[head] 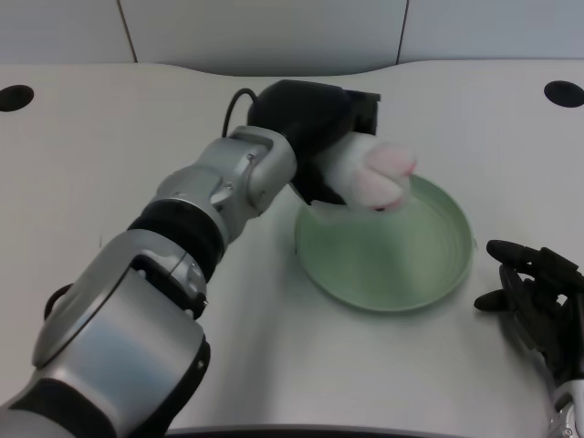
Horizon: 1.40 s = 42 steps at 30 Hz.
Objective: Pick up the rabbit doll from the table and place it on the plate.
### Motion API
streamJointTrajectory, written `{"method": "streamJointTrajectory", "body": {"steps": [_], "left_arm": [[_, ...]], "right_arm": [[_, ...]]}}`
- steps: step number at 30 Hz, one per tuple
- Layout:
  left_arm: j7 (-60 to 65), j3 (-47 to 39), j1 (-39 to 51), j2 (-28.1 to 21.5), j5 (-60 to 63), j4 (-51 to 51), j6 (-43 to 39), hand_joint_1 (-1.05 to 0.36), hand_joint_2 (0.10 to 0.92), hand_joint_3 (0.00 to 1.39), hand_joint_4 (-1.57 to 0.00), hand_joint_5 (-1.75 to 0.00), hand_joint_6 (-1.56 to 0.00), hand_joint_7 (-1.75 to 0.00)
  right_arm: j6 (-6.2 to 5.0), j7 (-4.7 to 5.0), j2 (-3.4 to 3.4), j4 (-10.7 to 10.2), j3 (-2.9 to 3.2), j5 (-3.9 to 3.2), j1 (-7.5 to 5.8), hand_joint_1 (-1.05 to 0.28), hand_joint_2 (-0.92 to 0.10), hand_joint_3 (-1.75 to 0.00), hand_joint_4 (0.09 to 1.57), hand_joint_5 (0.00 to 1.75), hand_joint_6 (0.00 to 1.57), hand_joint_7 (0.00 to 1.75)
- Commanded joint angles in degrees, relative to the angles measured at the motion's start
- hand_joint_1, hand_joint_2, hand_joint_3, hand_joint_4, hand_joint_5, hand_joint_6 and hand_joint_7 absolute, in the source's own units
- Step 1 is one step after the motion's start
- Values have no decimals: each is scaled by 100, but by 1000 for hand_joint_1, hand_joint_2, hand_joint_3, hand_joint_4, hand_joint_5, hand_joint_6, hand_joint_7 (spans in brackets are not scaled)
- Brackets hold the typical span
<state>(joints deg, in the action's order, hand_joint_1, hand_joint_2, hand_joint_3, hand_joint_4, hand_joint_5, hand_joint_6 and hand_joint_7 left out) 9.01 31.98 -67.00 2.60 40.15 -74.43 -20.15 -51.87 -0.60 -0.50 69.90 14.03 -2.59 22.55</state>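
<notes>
You had the white counter (109,137) filling nearly the whole head view, with a dark round hole at about ten o'clock near its far edge and another at about two o'clock. Next in size was your left arm (182,246), silver with black bands, which ran from seven o'clock up toward the centre. After that came the pale green plate (401,265), which sat on the counter just right of centre, toward four o'clock from the middle of the view. Your left hand (315,137) was black and hung at the plate's far left rim, around eleven o'clock of the plate, with its fingers closed around the rabbit doll (374,173). The doll was white with pink patches, stuck out of the hand toward three o'clock, and was above the plate's upper left part; you could not tell whether it touched the plate's surface. Your right hand (534,292) was at the picture's four o'clock edge, just beside the plate's right rim, dark fingers pointing toward the plate and holding nothing.
</notes>
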Motion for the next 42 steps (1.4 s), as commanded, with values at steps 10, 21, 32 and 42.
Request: {"method": "streamJointTrajectory", "body": {"steps": [10,21,32,42], "left_arm": [[-101,226,-60,495,91,-161,191,-329,742,347,-755,-1568,-706,-1317],[-662,318,21,451,76,-265,380,-674,827,30,-522,-1153,-547,-800],[-1112,452,-18,378,171,-263,483,-930,879,7,-2,-427,-110,-7],[-1070,350,-48,270,152,-240,792,-1010,921,56,1,0,1,1]], "right_arm": [[-202,261,13,62,-33,108,-2,-354,-921,-313,946,1117,947,443],[-270,427,-2,49,-133,207,-40,-359,-921,-306,915,1107,900,456],[-310,444,10,55,-143,180,-29,-361,-921,-319,911,1111,898,471],[-235,319,-29,109,-92,109,12,-344,-921,-311,908,1103,890,478]]}}
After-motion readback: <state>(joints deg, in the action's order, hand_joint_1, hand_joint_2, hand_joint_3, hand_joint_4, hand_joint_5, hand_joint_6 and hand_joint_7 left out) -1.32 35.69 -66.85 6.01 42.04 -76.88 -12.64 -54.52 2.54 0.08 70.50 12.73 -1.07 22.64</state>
